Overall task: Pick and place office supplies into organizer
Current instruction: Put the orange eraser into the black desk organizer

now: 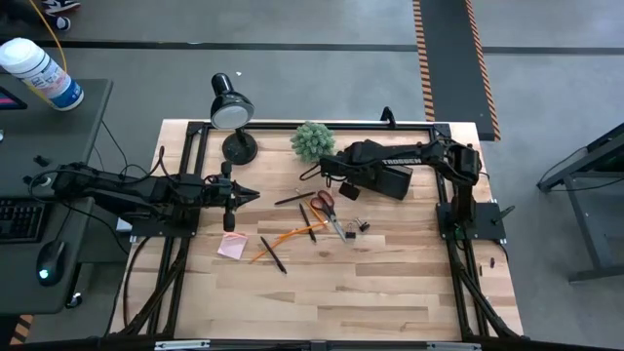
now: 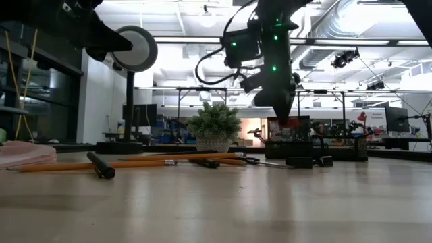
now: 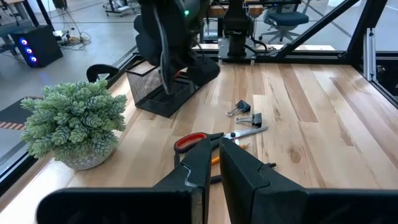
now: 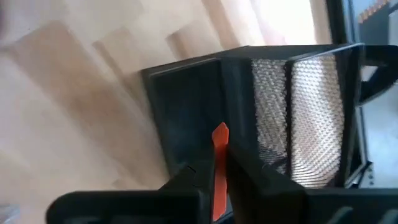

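The black mesh organizer (image 1: 388, 182) (image 3: 160, 94) (image 4: 292, 112) stands at the table's far middle, next to the plant. My right gripper (image 4: 217, 167) (image 1: 343, 181) hangs over it, pointing down, shut on a thin orange pencil (image 4: 219, 155). Red-handled scissors (image 1: 324, 203) (image 3: 189, 142), orange pencils (image 1: 283, 236), a black pen (image 1: 273, 254), a pink sticky-note pad (image 1: 232, 246) and dark clips (image 1: 359, 226) (image 3: 243, 112) lie flat on the table. My left gripper (image 3: 214, 163) (image 1: 244, 195) hovers shut at the table's left, touching nothing. My right gripper pinches the orange pencil between its two fingers, coming from above and pointing down. The pencil's free lower end (image 4: 221, 132) sticks out past the fingertips, upright, over a compartment of the organizer. The pencil is lifted clear of the table.
A green plant ball in a pot (image 1: 312, 141) (image 3: 74, 124) stands left of the organizer. A black desk lamp (image 1: 232, 112) stands at the far left. The near half of the table (image 1: 341, 302) is bare wood. A black frame runs along the table edges.
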Robot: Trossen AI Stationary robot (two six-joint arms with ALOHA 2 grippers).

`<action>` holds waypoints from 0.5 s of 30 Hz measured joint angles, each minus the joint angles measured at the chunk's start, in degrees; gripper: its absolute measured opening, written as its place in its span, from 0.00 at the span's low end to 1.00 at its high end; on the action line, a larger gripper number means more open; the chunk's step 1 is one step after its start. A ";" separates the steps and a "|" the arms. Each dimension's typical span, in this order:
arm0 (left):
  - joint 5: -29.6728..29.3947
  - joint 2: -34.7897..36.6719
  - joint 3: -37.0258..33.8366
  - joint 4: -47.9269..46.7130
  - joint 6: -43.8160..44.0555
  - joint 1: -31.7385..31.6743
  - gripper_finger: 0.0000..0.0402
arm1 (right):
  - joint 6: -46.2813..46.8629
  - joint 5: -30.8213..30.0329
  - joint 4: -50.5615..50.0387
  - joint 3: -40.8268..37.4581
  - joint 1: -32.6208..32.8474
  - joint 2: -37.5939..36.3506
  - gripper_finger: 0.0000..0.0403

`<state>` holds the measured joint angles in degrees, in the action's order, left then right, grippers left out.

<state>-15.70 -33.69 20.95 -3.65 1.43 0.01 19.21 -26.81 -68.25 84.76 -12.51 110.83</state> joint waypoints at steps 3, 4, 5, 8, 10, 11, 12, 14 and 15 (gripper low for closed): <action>0.00 0.01 0.00 0.01 -0.02 0.01 0.06 | -0.03 -1.40 0.07 -0.19 -0.18 0.00 0.11; 0.00 0.00 0.00 0.01 0.00 0.01 0.06 | -0.03 -1.58 0.28 -0.19 -0.20 0.00 0.13; 0.00 0.00 0.00 0.01 0.00 0.00 0.06 | -0.03 -1.79 0.56 -0.19 -0.20 0.00 0.15; 0.00 0.00 0.00 0.02 0.00 0.00 0.06 | -0.12 -1.12 1.06 -0.19 -0.22 0.00 0.21; 0.00 0.01 0.00 0.04 0.06 0.01 0.06 | 0.02 -0.87 1.26 -0.19 -0.22 0.00 0.24; 0.00 0.00 0.00 0.04 0.27 0.01 0.06 | 0.03 -0.82 1.27 -0.19 -0.22 0.00 0.26; -0.01 0.01 0.00 0.04 0.35 0.02 0.06 | 0.05 -0.70 1.22 -0.19 -0.22 0.00 0.28; 0.00 0.00 0.00 0.04 0.37 0.02 0.06 | 0.08 -0.64 1.27 -0.19 -0.22 0.00 0.31; -0.02 0.00 0.00 0.04 0.37 0.02 0.06 | 0.12 -0.62 1.26 -0.19 -0.22 0.00 0.32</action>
<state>-15.72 -33.69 20.95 -3.62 1.80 0.03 19.33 -27.43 -66.99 84.58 -12.73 110.83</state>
